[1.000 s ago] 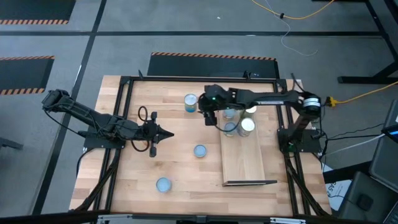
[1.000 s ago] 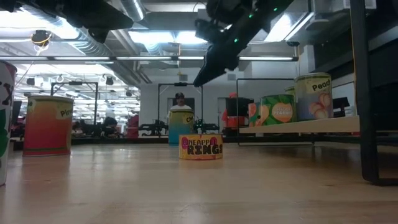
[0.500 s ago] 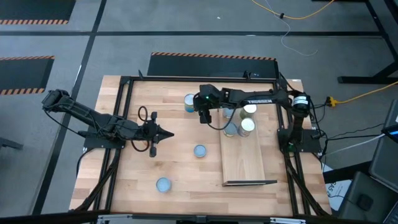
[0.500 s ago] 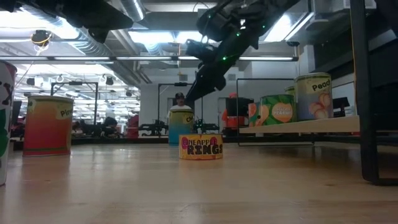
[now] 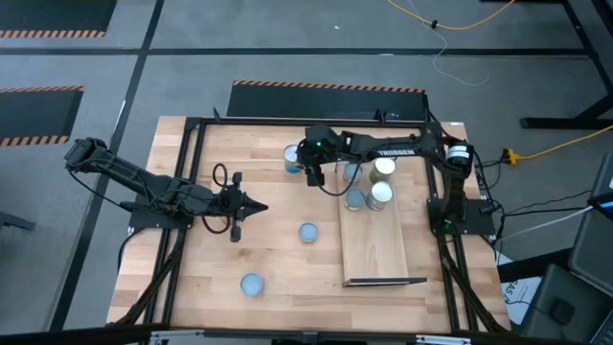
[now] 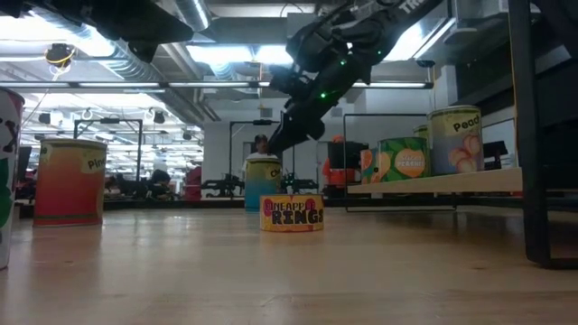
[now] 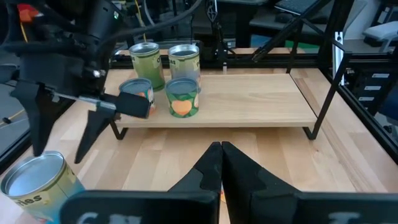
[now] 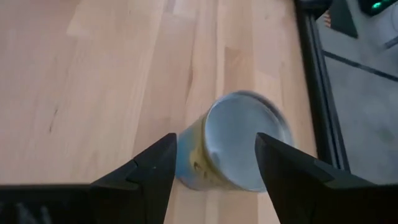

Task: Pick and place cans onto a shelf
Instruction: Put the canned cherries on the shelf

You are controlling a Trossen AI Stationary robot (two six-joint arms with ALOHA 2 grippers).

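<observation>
Four cans already stand on the shelf, clustered at its far end; four more remain on the tabletop. The target can stands upright at the far edge of the tabletop, just left of the shelf and close to the black frame rail.

The right hand hovers above this can with its jaws spread wide and holding nothing; the wrist view shows the can top between the two fingers, offset toward one of them. The left hand waits closed and empty at the left-centre of the tabletop.

Risks from this position:

1. Off-centre descent. One finger may land on the can rim rather than beside it, tipping the can or pushing it against the rail.
2. Shallow grip. Closing near the top of the smooth wall may let the can slip during the lift.
3. Transfer collision. The shelf's far end is crowded, so a low carry may strike the standing cans or the shelf's end frame.
4. Placement. Releasing near the shelf edge may drop the can off.
</observation>
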